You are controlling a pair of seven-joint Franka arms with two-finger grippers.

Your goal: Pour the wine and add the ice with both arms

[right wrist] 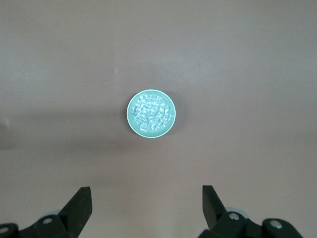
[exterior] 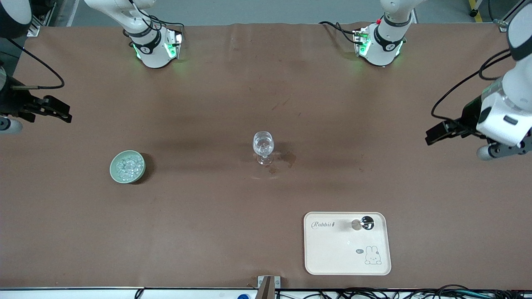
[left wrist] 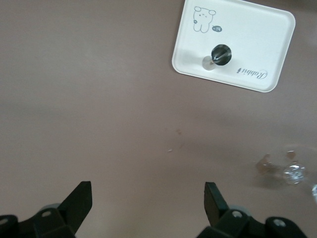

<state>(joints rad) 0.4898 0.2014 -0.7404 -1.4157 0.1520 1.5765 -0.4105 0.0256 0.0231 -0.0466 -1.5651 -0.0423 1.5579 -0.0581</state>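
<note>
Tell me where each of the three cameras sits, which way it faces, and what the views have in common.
Front view: high across the table, facing both arms; shows the bowl of ice, the glass, the tray, the left tool and the right tool.
Left wrist view: on the left arm, looking down past its open tool at the tray; the glass shows at the edge.
Right wrist view: on the right arm, looking down past its open tool at the bowl of ice.
Shared: front and left wrist show tray and glass; front and right wrist show the bowl.

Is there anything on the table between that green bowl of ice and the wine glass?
No. The front view shows only bare brown tabletop between the bowl of ice and the glass.
</note>
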